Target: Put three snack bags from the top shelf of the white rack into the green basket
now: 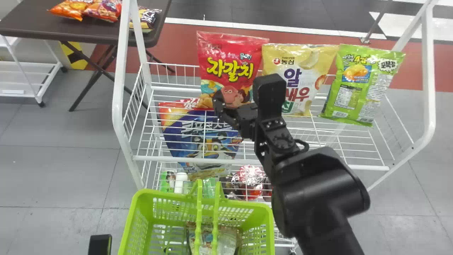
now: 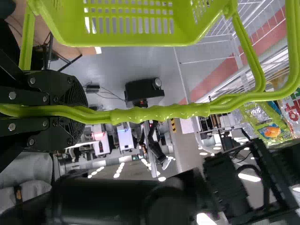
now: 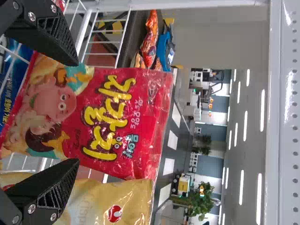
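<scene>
Head view: upper centre, the glossy red snack bag (image 1: 230,60) stands lengthwise upright, crimped end up, beside the yellow bag (image 1: 300,71); the green bag (image 1: 364,85) tilts rightward at its top. The right gripper (image 1: 236,106) fronts the red one; the left gripper (image 1: 99,244) sits lower left.

Left wrist view: it clenches the ridged plastic basket handle (image 2: 159,114).

Right wrist view: ribbed fingers (image 3: 54,187) stand apart, released, before crinkled red film.

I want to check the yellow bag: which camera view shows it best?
The head view: it shows the yellow bag nearly whole, though the right arm covers part. The right wrist view shows part, with the right hand partly over it; the left wrist view, seemingly just an edge strip.
</scene>
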Available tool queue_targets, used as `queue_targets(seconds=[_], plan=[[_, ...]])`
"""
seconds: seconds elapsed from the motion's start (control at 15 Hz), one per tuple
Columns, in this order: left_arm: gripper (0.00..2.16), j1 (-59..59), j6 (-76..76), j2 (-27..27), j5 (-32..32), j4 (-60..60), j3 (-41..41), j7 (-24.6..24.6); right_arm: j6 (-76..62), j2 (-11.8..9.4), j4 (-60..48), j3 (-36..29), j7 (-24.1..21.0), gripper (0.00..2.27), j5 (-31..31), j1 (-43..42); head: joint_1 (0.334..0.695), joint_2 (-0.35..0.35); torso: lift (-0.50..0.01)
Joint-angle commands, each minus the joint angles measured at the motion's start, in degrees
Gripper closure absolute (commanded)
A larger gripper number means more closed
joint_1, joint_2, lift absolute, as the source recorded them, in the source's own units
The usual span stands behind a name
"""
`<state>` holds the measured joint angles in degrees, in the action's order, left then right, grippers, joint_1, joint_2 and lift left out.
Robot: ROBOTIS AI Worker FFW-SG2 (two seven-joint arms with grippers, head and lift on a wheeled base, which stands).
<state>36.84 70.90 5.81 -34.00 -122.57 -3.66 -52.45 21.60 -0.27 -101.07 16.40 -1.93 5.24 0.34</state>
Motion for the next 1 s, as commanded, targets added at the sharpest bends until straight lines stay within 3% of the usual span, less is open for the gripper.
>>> queue_targets(seconds=[0.0,0.2,0.33,0.4,0.47,0.53,0.6,0.67,0.93], plan=[[2.15,-0.36,0.08,0.26,-0.1,0.49,-0.29,-0.55,-0.02,0.32,5.97,0.12,-0.36,0.09,-0.67,-4.47,0.695,-0.093,0.0],[2.15,-0.72,0.08,0.34,-0.19,1.19,-0.47,-0.9,0.16,0.32,10.19,0.21,0.26,0.1,-2.87,-8.34,0.695,-0.085,0.0],[2.15,-1.07,0.08,0.34,-0.19,1.37,-0.38,-1.16,0.33,0.32,11.77,0.56,1.22,0.23,-3.05,-10.27,0.695,-0.076,0.0],[2.15,-1.24,0.08,0.34,-0.19,1.72,-0.38,-1.16,1.92,0.32,12.56,0.65,2.45,0.5,-3.57,-11.5,0.695,-0.072,0.0],[2.15,-1.33,0.08,0.34,-0.19,1.81,-0.38,-1.16,4.38,0.32,12.65,1.0,3.77,1.26,-4.45,-12.47,0.695,-0.067,0.0],[2.15,-1.42,0.08,0.34,-0.19,1.81,-0.29,-1.16,5.96,0.32,12.56,1.26,4.3,1.85,-4.63,-12.56,0.695,-0.061,0.0],[2.15,-1.42,0.08,0.34,-0.19,1.72,-0.38,-1.16,7.36,0.32,12.47,1.7,5.88,2.05,-4.54,-12.64,0.695,-0.055,0.0],[2.15,-1.51,0.25,0.34,-0.19,1.72,-0.38,-1.16,8.42,0.32,12.3,2.32,6.58,2.11,-4.1,-12.64,0.695,-0.042,0.0],[2.15,-1.59,0.25,0.34,-0.19,1.72,-0.29,-1.16,9.83,0.32,11.07,2.76,7.2,2.2,-3.66,-11.94,0.695,-0.02,0.0]])
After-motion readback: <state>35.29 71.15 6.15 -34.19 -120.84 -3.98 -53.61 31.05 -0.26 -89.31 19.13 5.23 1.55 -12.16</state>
